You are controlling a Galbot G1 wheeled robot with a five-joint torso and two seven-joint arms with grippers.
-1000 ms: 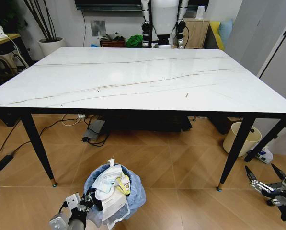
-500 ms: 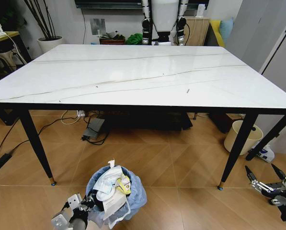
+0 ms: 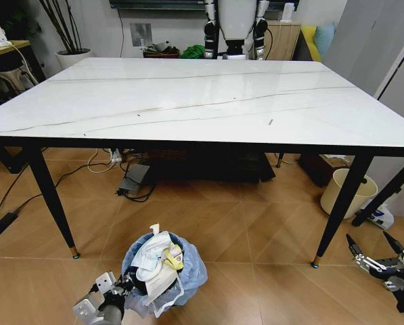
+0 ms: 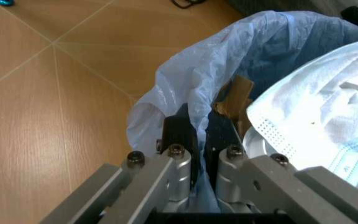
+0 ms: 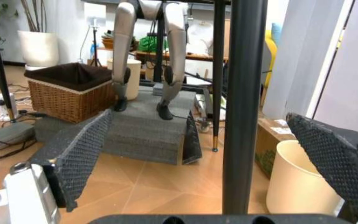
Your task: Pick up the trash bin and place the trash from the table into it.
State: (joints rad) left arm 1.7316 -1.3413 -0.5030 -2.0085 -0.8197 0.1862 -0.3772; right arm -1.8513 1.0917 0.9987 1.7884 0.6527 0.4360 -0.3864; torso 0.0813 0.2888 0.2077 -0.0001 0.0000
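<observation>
- trash bin (image 3: 162, 271) is held by the left gripper above the wood floor in front of the table (image 3: 188, 101), just ahead of its near edge, between the two near black legs and closer to the robot's left one
- light-blue bag liner is crinkled and spills over the bin rim on all sides
- trash (image 3: 155, 263) is piled inside the bin: white crumpled papers, a white round disc, a yellow scrap, and a white sheet hanging over the near rim
- left wrist view shows a brown carton piece (image 4: 234, 100) tucked against the liner, plus a white face mask (image 4: 316, 126) lying over the pile
- left gripper (image 3: 124, 286) is low at the bin's near-left rim; its dark fingers (image 4: 179, 135) are pressed together, pinching the rim of the bin and the blue bag (image 4: 204, 79), one finger outside and one inside
- right gripper (image 3: 375, 254) hovers low over the floor on the robot's right, well apart from the bin, near the table's near right leg (image 3: 342, 206)
- right pincer is spread wide; the textured pads (image 5: 82, 156) stand far apart with nothing between them, and the black table leg (image 5: 244, 107) stands beyond the gap
- plain cream bin (image 3: 348, 193) stands on the floor behind that leg, under the table's right end
- marble tabletop carries only a small dark speck (image 3: 270, 122) toward the right side
</observation>
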